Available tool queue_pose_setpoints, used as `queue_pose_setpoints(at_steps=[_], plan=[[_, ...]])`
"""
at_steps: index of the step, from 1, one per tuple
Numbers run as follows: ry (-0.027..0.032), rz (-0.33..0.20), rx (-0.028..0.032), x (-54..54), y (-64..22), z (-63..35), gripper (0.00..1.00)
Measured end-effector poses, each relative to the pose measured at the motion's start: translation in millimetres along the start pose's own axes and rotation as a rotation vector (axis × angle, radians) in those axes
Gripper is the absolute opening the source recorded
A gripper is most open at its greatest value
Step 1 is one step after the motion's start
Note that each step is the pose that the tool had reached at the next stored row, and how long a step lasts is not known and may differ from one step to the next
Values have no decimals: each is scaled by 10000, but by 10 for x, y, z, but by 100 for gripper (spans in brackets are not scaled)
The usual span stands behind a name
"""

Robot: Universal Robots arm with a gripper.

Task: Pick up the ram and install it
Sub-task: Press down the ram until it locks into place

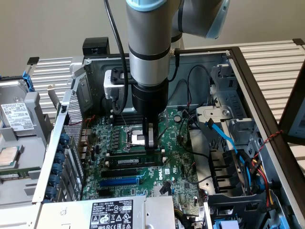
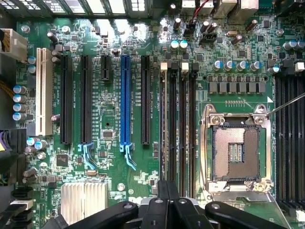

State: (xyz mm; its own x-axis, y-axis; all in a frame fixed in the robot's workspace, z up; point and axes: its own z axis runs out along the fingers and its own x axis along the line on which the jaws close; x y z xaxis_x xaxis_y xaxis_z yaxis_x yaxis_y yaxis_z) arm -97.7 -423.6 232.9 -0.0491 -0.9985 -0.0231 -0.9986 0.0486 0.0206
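The ram (image 1: pixel 133 161), a thin green stick with black chips and a white label, stands on edge in a black memory slot on the motherboard (image 1: pixel 176 167). My gripper (image 1: pixel 151 149) comes straight down over its end nearest the exterior view's right, beside the CPU socket (image 1: pixel 136 138). The fingers (image 1: pixel 151 136) are shut together on the ram's top edge. In the wrist view my gripper (image 2: pixel 167 187) sits over one of the black memory slots (image 2: pixel 165 129), in line with it, and the ram shows there only edge-on.
A blue expansion slot (image 1: pixel 121 181) and black slots lie just in front of the ram. A blue cable (image 1: pixel 224 136) and drive cages (image 1: pixel 228 167) crowd the exterior view's right. The case wall and a row of blue clips stand on its left, and a power supply (image 1: pixel 114 212) lies in front.
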Motion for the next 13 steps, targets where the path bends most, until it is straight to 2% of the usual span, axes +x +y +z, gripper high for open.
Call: queue_pose_setpoints(at_steps=[13], plan=[[10,-1,-3,2,-2,55,11]])
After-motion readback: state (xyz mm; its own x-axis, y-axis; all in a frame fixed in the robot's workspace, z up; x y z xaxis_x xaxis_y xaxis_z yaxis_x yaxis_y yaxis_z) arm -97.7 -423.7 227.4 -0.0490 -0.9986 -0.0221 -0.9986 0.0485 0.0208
